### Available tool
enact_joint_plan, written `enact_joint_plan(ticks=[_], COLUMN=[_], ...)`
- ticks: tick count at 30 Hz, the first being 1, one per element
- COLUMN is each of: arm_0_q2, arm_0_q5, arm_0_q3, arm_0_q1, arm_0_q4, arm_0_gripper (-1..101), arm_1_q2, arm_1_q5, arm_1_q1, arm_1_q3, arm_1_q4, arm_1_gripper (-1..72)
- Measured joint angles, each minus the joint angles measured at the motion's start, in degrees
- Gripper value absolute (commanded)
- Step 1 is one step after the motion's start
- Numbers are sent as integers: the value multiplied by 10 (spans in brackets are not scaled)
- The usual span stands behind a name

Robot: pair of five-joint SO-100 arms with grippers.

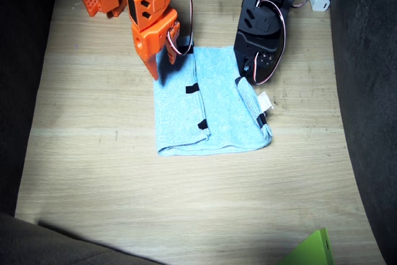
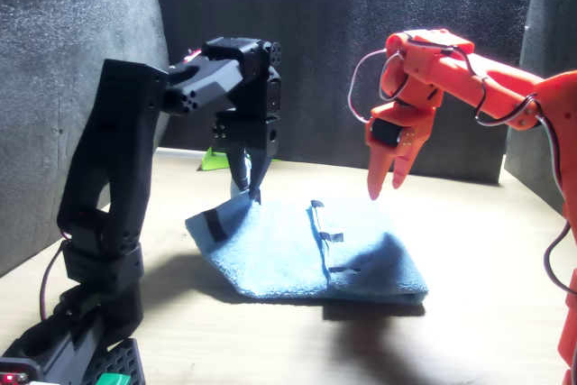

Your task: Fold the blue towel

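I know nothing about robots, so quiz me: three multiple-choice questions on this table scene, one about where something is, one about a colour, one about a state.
1. Where does the blue towel lie?
A. between the two arms, on the wooden table
B. draped over the right arm
C. on the floor

2. What colour is the right arm?
A. white
B. orange
C. green

3. What state is the towel in?
A. rolled into a tube
B. spread fully flat in one layer
C. partly folded, with flaps laid over its middle

Answers:
1 A, the fixed view shows it flat on the wood, between both arms.
2 B, it is orange; the left arm is black.
3 C, overlapping layers and a folded near edge show in both views, and the left gripper meets one raised corner.
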Motion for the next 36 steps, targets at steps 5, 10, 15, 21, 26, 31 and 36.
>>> enact_joint_plan(ticks=[5,10,15,21,26,31,36], arm_0_q2=[-53,-103,-135,-167,-195,-196,-192], arm_0_q5=[-4,-4,-4,-4,-4,-12,-11], arm_0_q3=[-84,-145,-200,-241,-255,-256,-254], arm_0_q1=[-37,-67,-98,-134,-140,-132,-103], arm_0_q4=[7,7,7,7,7,7,7], arm_0_gripper=[-3,-3,-3,-3,75,216,222], arm_1_q2=[70,86,91,91,88,88,88], arm_1_q5=[-32,-45,-47,-47,-47,-47,-54], arm_1_q1=[-98,-134,-138,-136,-134,-129,-129], arm_1_q3=[33,82,94,95,95,95,95], arm_1_q4=[0,2,2,-4,-4,-5,-5], arm_1_gripper=[303,296,297,299,308,313,315])
